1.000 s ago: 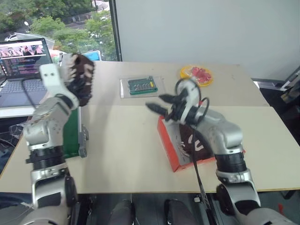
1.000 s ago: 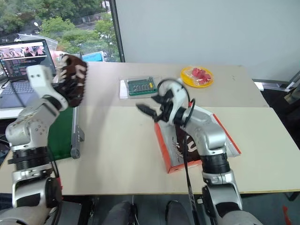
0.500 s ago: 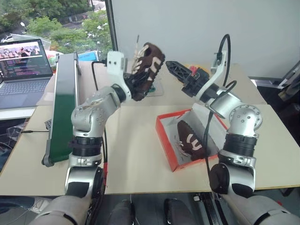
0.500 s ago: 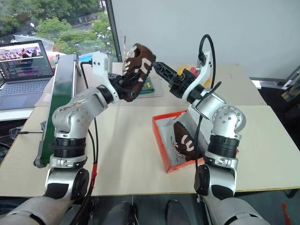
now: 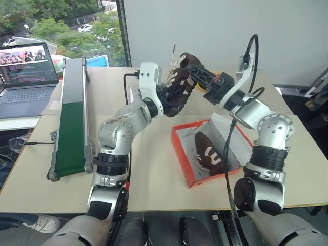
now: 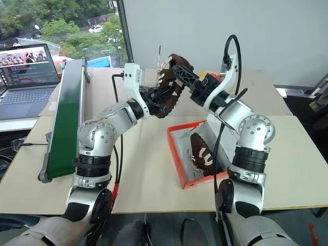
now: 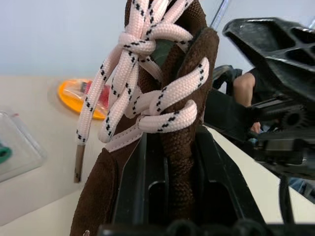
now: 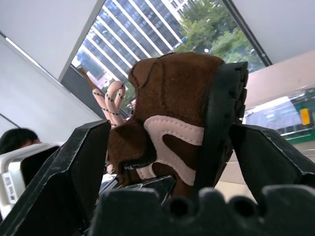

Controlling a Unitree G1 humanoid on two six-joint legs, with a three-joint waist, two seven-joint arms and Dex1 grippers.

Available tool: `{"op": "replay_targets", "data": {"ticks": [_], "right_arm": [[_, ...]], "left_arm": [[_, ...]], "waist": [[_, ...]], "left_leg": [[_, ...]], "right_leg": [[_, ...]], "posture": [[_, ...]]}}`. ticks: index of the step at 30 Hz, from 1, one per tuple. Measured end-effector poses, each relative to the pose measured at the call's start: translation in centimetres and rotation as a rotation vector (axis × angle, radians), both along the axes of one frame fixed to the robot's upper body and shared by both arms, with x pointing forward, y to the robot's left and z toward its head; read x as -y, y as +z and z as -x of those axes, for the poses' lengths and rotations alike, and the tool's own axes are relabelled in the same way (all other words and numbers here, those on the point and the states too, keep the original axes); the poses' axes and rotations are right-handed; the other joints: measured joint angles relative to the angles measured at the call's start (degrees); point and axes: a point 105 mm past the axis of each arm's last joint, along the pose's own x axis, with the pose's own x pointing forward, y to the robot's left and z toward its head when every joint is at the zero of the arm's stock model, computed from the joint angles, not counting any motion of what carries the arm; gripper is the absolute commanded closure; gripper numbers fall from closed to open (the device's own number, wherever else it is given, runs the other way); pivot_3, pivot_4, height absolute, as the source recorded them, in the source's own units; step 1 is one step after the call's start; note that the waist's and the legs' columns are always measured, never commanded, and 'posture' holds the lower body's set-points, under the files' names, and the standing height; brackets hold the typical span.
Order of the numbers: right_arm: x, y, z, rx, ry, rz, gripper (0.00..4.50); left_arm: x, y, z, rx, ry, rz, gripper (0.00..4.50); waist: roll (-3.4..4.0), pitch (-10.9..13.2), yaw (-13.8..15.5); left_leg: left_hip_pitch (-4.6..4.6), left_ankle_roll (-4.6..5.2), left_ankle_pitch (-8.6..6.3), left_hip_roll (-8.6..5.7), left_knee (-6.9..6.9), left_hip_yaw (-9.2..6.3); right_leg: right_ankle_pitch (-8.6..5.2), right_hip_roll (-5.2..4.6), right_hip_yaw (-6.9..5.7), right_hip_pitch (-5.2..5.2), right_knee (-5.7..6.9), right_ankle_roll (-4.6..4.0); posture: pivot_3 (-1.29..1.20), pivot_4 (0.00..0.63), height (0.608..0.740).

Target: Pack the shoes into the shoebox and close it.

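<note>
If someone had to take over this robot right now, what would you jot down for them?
Left end effector: shut on the second shoe, held up above the table.
Right end effector: open, fingers either side of that shoe's heel, not closed on it.
First shoe already lies in the open shoebox.
Left: get the second shoe into the shoebox, then close it.

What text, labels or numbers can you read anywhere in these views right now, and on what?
None can be read.
Laptop: lines of text on its screen, too small to read.
White sticker in the right wrist view: print too small to read.
Shoebox, held shoe and green conveyor: no lettering visible.
</note>
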Motion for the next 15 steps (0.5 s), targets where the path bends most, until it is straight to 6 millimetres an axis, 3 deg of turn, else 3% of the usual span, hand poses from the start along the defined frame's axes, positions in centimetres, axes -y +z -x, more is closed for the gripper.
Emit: {"op": "replay_targets", "data": {"ticks": [5,6,15], "right_arm": [[-0.05,-0.02,-0.12,0.002,-0.003,-0.003,0.0],[-0.04,-0.14,-0.23,-0.002,-0.005,-0.004,0.5],[0.37,-0.37,-0.71,-0.012,-0.031,-0.019,3.21]], "left_arm": [[0.14,0.32,-0.01,0.0,0.002,0.001,4.23],[0.26,0.27,0.06,-0.006,-0.006,0.004,4.25],[0.41,0.5,0.26,-0.003,-0.015,0.016,4.25]], "waist": [[0.0,0.0,0.2],[0.0,0.0,0.2],[0.01,0.0,0.2]], "left_leg": [[0.0,0.0,0.0,-0.01,0.0,0.0],[-0.01,0.0,0.0,-0.01,0.0,0.0],[-0.01,0.0,0.0,-0.01,0.0,-0.01]], "right_leg": [[0.0,-0.01,-0.01,0.01,-0.02,0.0],[0.0,-0.01,-0.01,0.01,-0.02,0.0],[0.0,-0.01,-0.01,0.01,-0.02,0.0]], "posture": [[0.0,0.15,0.74],[0.0,0.15,0.74],[0.0,0.15,0.74]]}}
